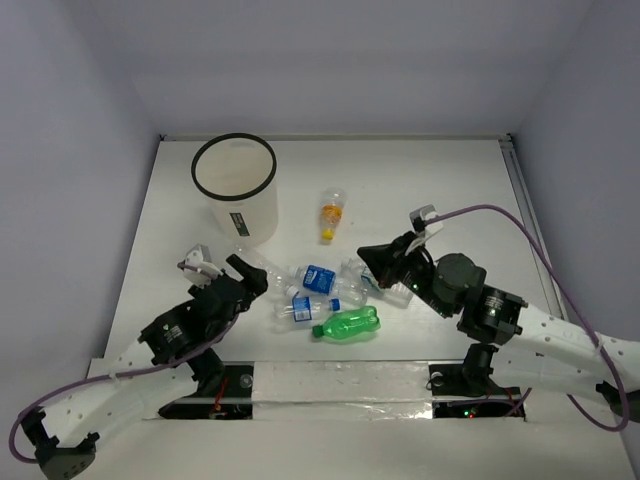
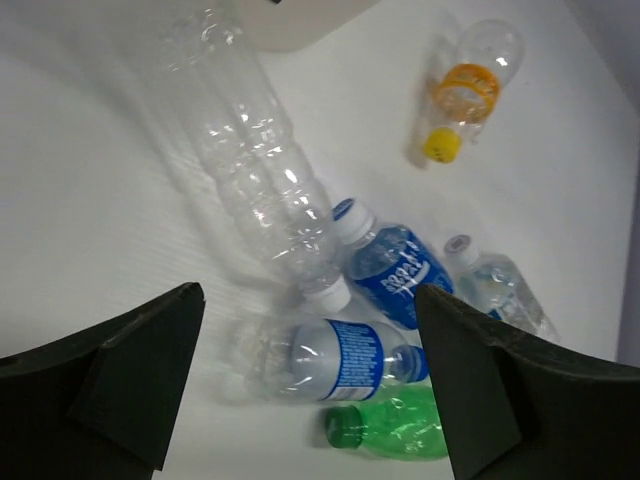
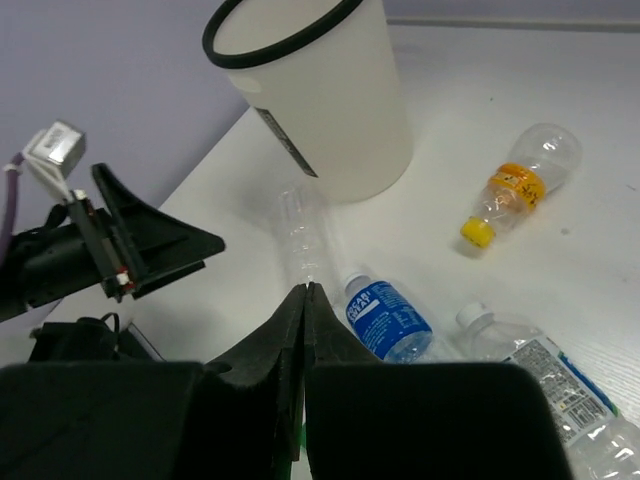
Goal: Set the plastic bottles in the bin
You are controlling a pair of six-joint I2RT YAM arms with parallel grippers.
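The small clear plastic bottle with the deep blue label [image 3: 388, 320] carries white lettering that looks like "POCARI SWEAT" in the right wrist view, though the letters are small. At its 11 o'clock, the white cylindrical plastic bin [image 3: 340, 110] bears a narrow black label [image 3: 283, 140] whose pale print is too fine to read. The clear bottle with the orange band [image 3: 515, 190], at 2 o'clock, and the clear bottle with the white printed label [image 3: 545, 365], at 4 o'clock, show only illegible print.

a white table [image 1: 450, 180] sits enclosed by plain pale lavender-grey walls [image 1: 340, 60].
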